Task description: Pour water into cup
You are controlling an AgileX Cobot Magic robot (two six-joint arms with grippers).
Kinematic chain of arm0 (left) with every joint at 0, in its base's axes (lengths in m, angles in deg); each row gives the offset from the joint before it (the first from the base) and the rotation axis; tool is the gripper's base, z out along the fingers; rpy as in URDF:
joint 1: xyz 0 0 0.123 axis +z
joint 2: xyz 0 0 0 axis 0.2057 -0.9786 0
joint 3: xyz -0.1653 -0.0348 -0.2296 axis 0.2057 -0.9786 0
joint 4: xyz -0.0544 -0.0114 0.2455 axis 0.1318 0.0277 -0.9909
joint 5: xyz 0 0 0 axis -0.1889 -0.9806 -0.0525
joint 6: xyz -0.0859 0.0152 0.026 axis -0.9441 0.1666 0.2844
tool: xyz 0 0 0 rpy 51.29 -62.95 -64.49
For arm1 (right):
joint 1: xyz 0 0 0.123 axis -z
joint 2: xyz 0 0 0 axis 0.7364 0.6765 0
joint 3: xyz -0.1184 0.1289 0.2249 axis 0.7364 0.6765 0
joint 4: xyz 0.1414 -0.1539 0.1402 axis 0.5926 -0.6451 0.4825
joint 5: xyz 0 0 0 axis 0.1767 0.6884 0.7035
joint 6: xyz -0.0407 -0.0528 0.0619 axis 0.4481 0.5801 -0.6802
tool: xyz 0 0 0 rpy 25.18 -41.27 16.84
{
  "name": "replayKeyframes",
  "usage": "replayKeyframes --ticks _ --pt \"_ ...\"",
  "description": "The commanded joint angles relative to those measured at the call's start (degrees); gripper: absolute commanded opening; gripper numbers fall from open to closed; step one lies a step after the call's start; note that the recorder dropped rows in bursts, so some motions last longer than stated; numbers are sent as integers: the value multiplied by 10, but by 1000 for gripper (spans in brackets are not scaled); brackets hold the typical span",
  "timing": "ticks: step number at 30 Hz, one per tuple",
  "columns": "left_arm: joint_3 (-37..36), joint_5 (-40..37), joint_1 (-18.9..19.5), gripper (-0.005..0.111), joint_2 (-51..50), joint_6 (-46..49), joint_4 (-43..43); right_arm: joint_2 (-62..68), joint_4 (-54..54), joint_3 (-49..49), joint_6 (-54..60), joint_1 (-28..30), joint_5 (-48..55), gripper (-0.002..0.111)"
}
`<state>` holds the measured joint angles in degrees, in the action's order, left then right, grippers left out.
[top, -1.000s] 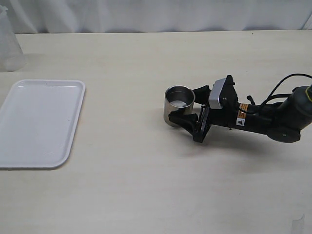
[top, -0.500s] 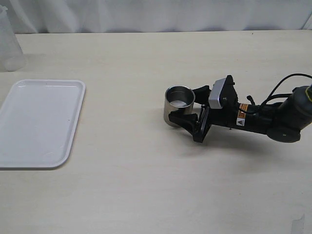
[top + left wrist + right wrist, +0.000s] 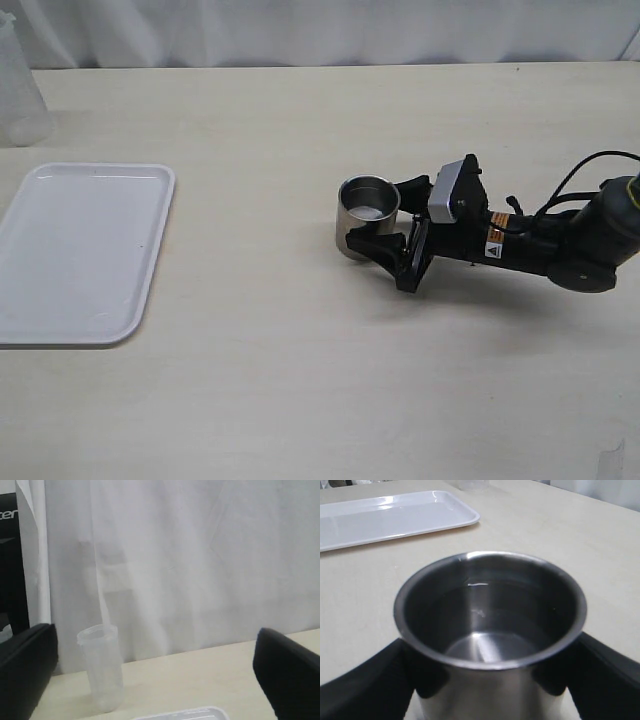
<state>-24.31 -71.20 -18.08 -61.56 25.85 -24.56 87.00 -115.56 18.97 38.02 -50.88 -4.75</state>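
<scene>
The cup [image 3: 366, 215] is a short brushed-steel cylinder standing upright on the table right of centre. No water shows in its bottom. My right gripper [image 3: 381, 214] lies low along the table, with its black fingers [image 3: 365, 685] against both sides of the cup [image 3: 490, 630], shut on it. My left gripper [image 3: 157, 680] is open and empty, with its fingers [image 3: 287, 675] at the edges of the left wrist view. It is out of the exterior view.
A white tray [image 3: 85, 250] lies at the left of the table, and shows in the right wrist view [image 3: 390, 515]. A tall translucent plastic beaker [image 3: 20, 100] stands at the far left back, seen also in the left wrist view [image 3: 100, 667]. A white curtain hangs behind the table.
</scene>
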Motion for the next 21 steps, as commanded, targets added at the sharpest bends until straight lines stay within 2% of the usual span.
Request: replayKeyframes --ticks 1,12,15,21 --pt "-28 25 -5 105 1 2 -2 -2 -2 -4 0 0 -11 4" --pt "-70 34 -4 105 1 4 -9 -2 -2 -4 0 0 -11 4" --pt "-70 9 -3 105 1 4 -9 -2 -2 -4 0 0 -11 4" --pt "-70 3 26 105 1 4 -8 -2 -2 -4 0 0 -11 4"
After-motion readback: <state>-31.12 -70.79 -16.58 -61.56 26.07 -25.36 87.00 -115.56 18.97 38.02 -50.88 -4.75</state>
